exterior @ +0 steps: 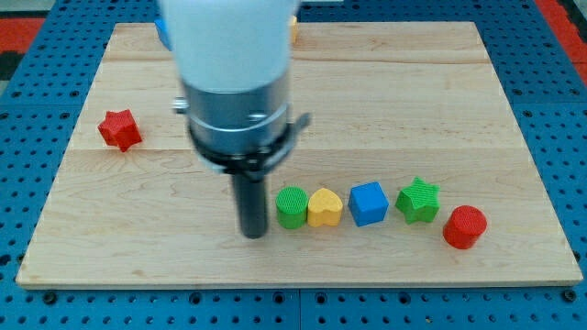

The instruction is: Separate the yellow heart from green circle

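Two red blocks, two green, one yellow heart (pixel 325 207).

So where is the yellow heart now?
The yellow heart sits low on the board, right of centre, touching the green circle on its left; the blue cube is on its right.

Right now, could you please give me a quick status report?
My tip down, just left of green circle block. Yellow heart block touching its right side, not yet separated. Blue cube close beyond heart.
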Motion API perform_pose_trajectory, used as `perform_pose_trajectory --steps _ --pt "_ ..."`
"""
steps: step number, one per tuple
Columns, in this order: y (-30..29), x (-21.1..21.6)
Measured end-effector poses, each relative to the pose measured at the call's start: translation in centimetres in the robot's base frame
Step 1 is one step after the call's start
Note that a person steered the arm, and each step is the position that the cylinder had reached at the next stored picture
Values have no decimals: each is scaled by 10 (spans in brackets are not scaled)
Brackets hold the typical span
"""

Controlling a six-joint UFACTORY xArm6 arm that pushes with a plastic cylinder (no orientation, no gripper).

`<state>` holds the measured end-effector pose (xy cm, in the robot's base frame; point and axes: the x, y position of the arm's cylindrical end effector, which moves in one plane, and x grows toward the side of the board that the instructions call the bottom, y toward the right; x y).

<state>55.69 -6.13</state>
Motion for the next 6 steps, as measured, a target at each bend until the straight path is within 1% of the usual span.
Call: perform_pose_trajectory --steps 1,2,3,4,5,6 --pt "16 -8" --pt "50 -19" --pt "66 -18" --pt "110 -17" --pt "125 3" --pt "68 9"
